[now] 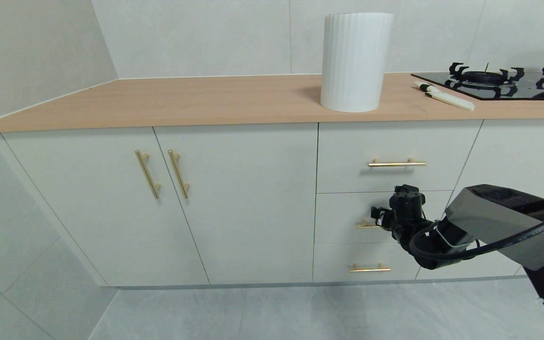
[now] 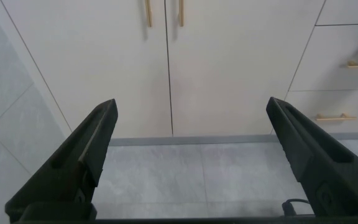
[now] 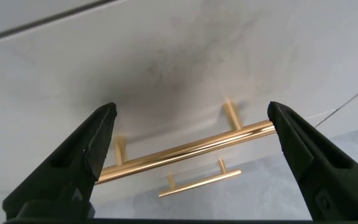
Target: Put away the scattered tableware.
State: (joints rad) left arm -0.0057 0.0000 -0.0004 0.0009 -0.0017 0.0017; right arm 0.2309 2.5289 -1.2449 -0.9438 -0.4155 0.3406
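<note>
Your right gripper [image 3: 190,112], black jaws spread wide, faces the slim brass bar handle [image 3: 185,149] of a matte drawer below the white ribbed cylinder [image 1: 356,61]. Your left gripper [image 2: 191,106], jaws likewise parted, faces the smooth pale cabinet doors [image 2: 229,62] lower left of the cylinder. Two slim white utensils [image 1: 444,97] lie on the wood-grain worktop [image 1: 182,99], just right of the cylinder.

Grey walls [image 1: 206,38], wood counter [image 1: 182,101], pale cabinets [image 1: 243,203], tiled floor [image 1: 253,311]
</note>
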